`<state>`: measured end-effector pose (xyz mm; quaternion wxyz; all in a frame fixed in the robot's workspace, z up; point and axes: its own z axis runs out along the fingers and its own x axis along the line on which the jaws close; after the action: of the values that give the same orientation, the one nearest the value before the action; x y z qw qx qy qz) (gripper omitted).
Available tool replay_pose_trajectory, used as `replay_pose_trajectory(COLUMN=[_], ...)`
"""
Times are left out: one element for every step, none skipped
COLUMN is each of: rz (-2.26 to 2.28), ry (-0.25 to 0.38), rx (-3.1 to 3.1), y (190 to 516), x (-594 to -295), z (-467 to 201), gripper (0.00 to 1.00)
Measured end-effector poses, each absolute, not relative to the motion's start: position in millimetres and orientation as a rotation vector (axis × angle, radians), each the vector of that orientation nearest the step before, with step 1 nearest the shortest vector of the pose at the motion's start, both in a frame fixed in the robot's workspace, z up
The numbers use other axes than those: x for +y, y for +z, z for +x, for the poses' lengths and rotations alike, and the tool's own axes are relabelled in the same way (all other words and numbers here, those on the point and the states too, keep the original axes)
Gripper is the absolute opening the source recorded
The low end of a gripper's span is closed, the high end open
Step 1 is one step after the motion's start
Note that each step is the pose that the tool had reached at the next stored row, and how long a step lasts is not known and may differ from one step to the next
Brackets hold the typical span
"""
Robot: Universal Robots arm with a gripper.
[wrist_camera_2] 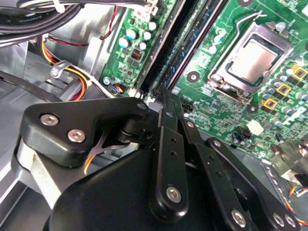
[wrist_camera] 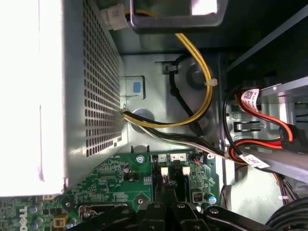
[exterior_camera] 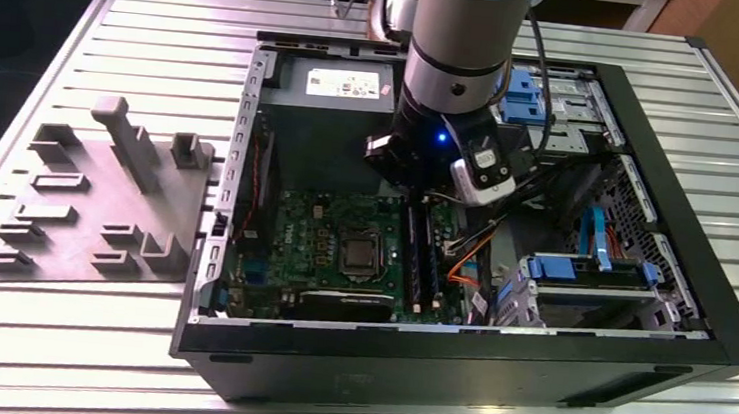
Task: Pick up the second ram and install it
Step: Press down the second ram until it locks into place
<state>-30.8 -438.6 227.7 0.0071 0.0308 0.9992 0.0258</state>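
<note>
Two black fingers (wrist_camera_2: 166, 144) of the gripper (wrist_camera_2: 167, 100) meet at their tips in the second wrist view, pressed together. I can make out nothing between them. The tips hang just above one end of the long black slot rails (wrist_camera_2: 163, 53) on the green motherboard (wrist_camera_2: 231, 101). In the first wrist view the gripper (wrist_camera: 166, 202) sits just beside the rails' white end latches (wrist_camera: 164, 172).

As for the second ram, I cannot pick it out for certain: the rails look dark along their length, and whether a stick sits in one of them cannot be told.

In the exterior view the gripper (exterior_camera: 414, 196) reaches down into the open computer case (exterior_camera: 687, 245). Taking the gripper as the clock's centre, the slot rails (exterior_camera: 421, 257) run away toward six o'clock. The processor socket (exterior_camera: 361, 257) lies at about seven, on the motherboard (exterior_camera: 314, 227). A grey power supply box (exterior_camera: 330, 123) sits at eleven. An orange cable (exterior_camera: 471, 244) curls at five. A blue drive bracket (exterior_camera: 579, 271) stands at four, well apart from the gripper.

Beyond the case, at nine o'clock, a grey moulded fixture tray (exterior_camera: 89, 203) lies on the ribbed metal table (exterior_camera: 157, 28), apart from the case wall.

Yellow wires (wrist_camera: 208, 96) loop beside the power supply box (wrist_camera: 72, 72) in the first wrist view.
</note>
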Motion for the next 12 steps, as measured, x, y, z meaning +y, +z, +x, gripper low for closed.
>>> replay_pose_trajectory(rz=[0.096, 0.096, 0.096, 0.096, 0.096, 0.096, 0.096, 0.096, 0.096, 0.096, 0.096, 0.096], ry=[0.078, 0.077, 0.076, 0.076, 0.075, 0.075, 0.075, 0.075, 0.074, 0.074, 0.075, 0.075], rx=[3.125, 3.125, 3.125, 3.125, 3.125, 3.125, 3.125, 3.125, 3.125, 3.125, 3.125, 3.125], y=[229.0, 229.7, 230.2, 230.1, 230.2, 230.2, 230.2, 230.4, 230.4, 230.4, 230.3, 230.3], x=[-438.6, -438.6, -438.6, -438.6, -438.6, -438.6, -438.6, -438.8, -439.5, -440.7, -442.1, -444.0], z=[-30.8, -30.8, -30.8, -30.8, -30.8, -30.8, -30.8, -30.9, -30.9, -30.9, -30.8, -30.8], gripper=[0.10, 0.10, 0.10, 0.10, 0.10, 0.10, 0.10, 0.10, 0.10, 0.10, 0.10, 0.10])
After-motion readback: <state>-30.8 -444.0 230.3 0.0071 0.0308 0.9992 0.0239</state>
